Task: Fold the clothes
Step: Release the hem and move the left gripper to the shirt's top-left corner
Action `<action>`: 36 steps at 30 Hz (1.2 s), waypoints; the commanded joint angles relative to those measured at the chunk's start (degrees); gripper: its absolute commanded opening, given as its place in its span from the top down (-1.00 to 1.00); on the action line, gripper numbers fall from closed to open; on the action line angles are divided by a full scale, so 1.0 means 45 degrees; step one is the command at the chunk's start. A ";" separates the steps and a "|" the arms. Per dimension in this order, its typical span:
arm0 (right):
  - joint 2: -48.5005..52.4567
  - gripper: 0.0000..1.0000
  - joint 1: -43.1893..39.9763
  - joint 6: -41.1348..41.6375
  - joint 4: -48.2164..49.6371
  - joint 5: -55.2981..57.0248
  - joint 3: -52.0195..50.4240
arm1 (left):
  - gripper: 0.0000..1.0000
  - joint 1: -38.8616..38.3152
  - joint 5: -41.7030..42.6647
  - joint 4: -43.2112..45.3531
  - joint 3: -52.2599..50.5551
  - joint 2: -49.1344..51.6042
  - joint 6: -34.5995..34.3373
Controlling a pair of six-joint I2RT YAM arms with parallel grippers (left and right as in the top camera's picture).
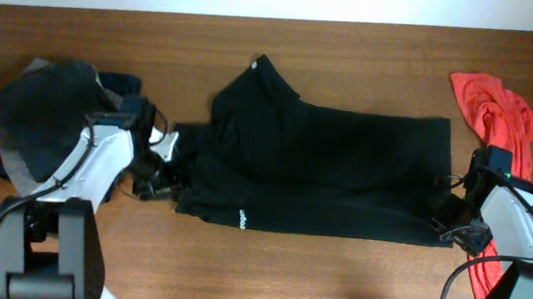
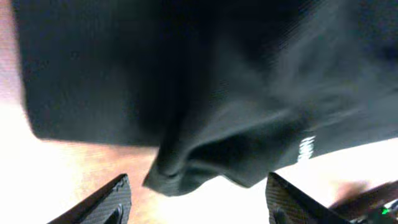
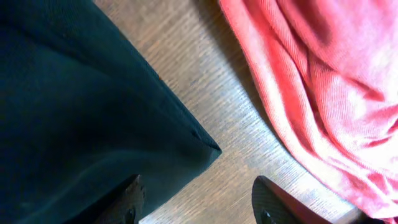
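Observation:
A black T-shirt lies spread across the middle of the wooden table, folded lengthwise, with a small white logo near the front edge. My left gripper [image 1: 157, 164] is at its left end, open, and a bunched black corner [image 2: 180, 177] hangs just ahead of the fingertips [image 2: 199, 202] in the left wrist view. My right gripper [image 1: 452, 224] is at the front right corner of the T-shirt, open. In the right wrist view [image 3: 196, 199] one finger is over the black cloth [image 3: 81, 118] and the other over bare wood. Neither holds anything.
A red garment [image 1: 501, 117] lies at the right edge, running under my right arm, and shows close beside the gripper [image 3: 323, 81]. A pile of grey and dark clothes [image 1: 42, 115] sits at the left. The table's far edge meets a white wall.

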 commanded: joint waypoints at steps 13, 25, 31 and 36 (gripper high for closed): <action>-0.0976 -0.40 -0.0034 -0.0918 -0.0928 -0.2890 0.3764 | -0.40 -0.0884 0.0068 0.1015 0.5265 -0.1025 0.2895; -0.0903 -0.52 -0.0010 -0.3249 0.1098 -0.5731 0.3988 | -0.42 -0.1909 0.0544 0.5459 0.8427 0.5197 0.3653; -0.0903 -0.52 -0.0010 -0.3245 0.0923 -0.5731 0.3988 | -0.42 -0.2331 0.0505 0.7567 1.1565 0.8675 0.3628; -0.0903 -0.51 -0.0010 -0.3249 0.0918 -0.5722 0.3988 | -0.32 -0.2803 0.0384 0.9248 1.2264 1.0088 0.3317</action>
